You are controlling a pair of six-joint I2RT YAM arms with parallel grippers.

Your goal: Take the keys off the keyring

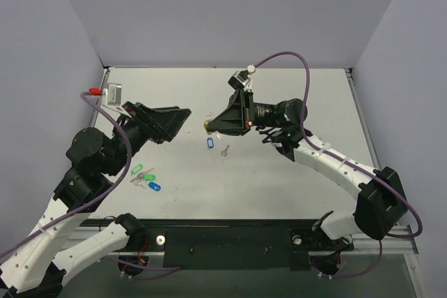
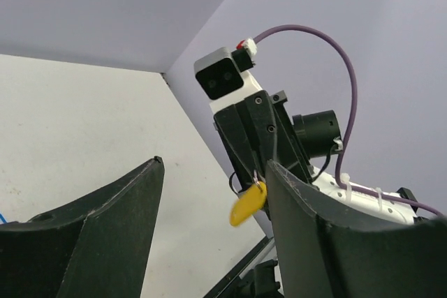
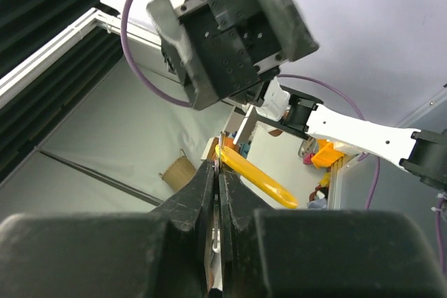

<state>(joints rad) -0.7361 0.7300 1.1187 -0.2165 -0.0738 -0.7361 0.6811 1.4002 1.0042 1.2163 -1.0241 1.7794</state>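
Observation:
The keyring hangs above the table's middle, its yellow oval tag [image 1: 207,128] [image 2: 248,204] [image 3: 255,176] dangling from a thin metal ring. My right gripper [image 1: 213,128] [image 3: 218,169] [image 2: 255,172] is shut on that ring, with a thin strip of metal pinched between the jaws. My left gripper [image 1: 183,118] [image 2: 215,165] faces it from the left, a short gap away. Its fingers [image 2: 122,214] are spread wide, hold nothing, and frame the tag without touching it. One small silver key [image 1: 225,150] lies on the table below the right gripper.
A blue tag [image 1: 210,143] lies beside the loose key. Near the left arm sits a cluster of green tags [image 1: 142,173] and another blue tag [image 1: 154,186] with bits of metal. Grey walls close in the table on three sides.

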